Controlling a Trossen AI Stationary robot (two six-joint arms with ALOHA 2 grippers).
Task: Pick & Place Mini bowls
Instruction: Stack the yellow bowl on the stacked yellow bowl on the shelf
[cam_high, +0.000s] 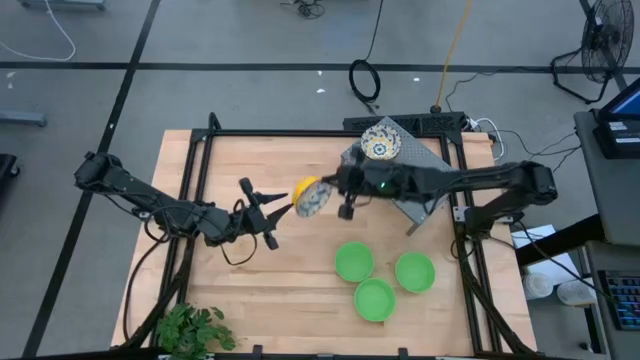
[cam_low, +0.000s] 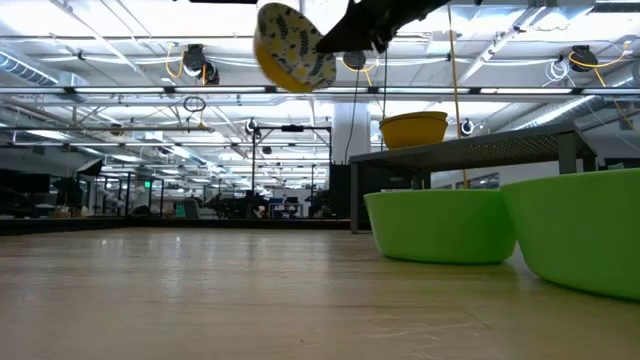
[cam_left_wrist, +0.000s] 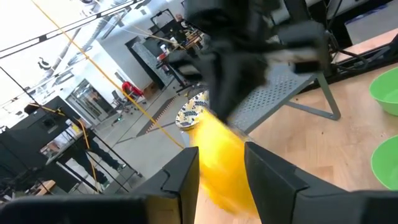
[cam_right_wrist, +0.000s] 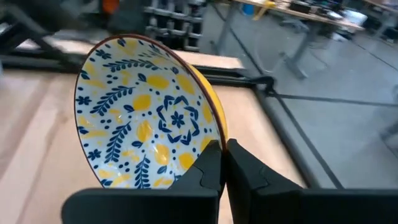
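now, held bowl: we see a floral mini bowl (cam_high: 311, 197) in the air above the middle of the counter (cam_high: 230, 290), tipped on its side, patterned inside and yellow outside showing.
right claw: we find the right claw (cam_high: 322, 190) clamped on that bowl's rim, fingers pinched together over the edge in its wrist view (cam_right_wrist: 219, 163).
left claw: we see the left claw (cam_high: 276, 210) just beside the held bowl, on the side toward the counter's left edge; its fingers (cam_left_wrist: 186, 177) stand somewhat apart with the yellow outside between them, and we cannot tell whether they touch it.
second floral bowl: we see another floral bowl (cam_high: 380, 141) on the grey perforated rack (cam_high: 425, 195) near the counter's far right corner.
green bowls: we count three green bowls (cam_high: 354, 262), (cam_high: 415, 271), (cam_high: 374, 299) standing close together toward the near right of the counter.
plant: we note a leafy plant (cam_high: 195, 330) at the near left edge.
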